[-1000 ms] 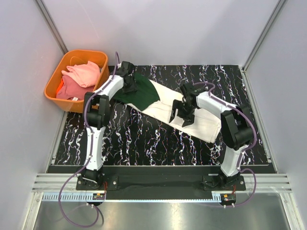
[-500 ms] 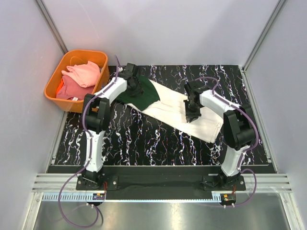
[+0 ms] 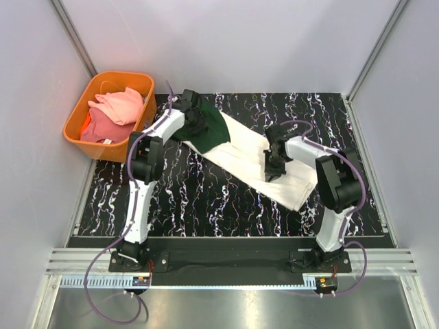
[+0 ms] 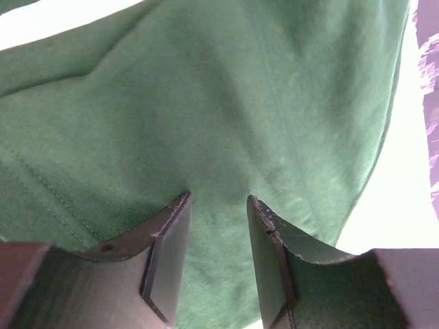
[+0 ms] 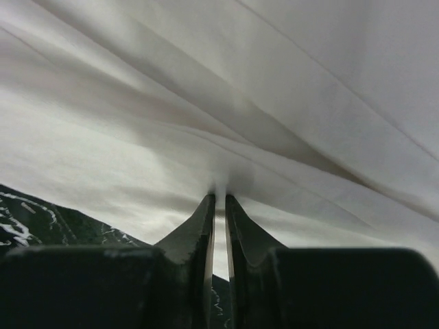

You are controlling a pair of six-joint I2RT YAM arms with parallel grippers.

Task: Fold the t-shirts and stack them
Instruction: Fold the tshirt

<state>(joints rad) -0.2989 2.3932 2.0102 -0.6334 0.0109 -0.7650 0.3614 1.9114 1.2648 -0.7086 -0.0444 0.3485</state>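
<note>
One black mat with white marbling (image 3: 206,199) covers your table, and it is the biggest thing in the top view. Two arms reach over it, the left arm (image 3: 140,178) stretched towards the far left and the right arm (image 3: 333,185) bent inwards from the right.

One cream t-shirt (image 3: 240,154) lies flat across the mat on a diagonal, from far left to near right. Its one visible dark green sleeve (image 3: 209,130) is at the far-left end.

One orange basket (image 3: 103,149) sits off the mat's far-left corner. You can count two bundled tees in it, a pale coral tee (image 3: 123,104) lying on a deeper pink tee (image 3: 101,127). Whether the orange-red scrap at its left side is a third, you cannot tell.

Two grippers are down on the cream shirt, well apart. Your left gripper (image 4: 218,200) has its jaws partly apart with the tips against the green sleeve; whether cloth is pinched between them does not show. Your right gripper (image 5: 219,195) is closed to a thin slit on a raised fold of the cream body, near the mat-side edge
</note>
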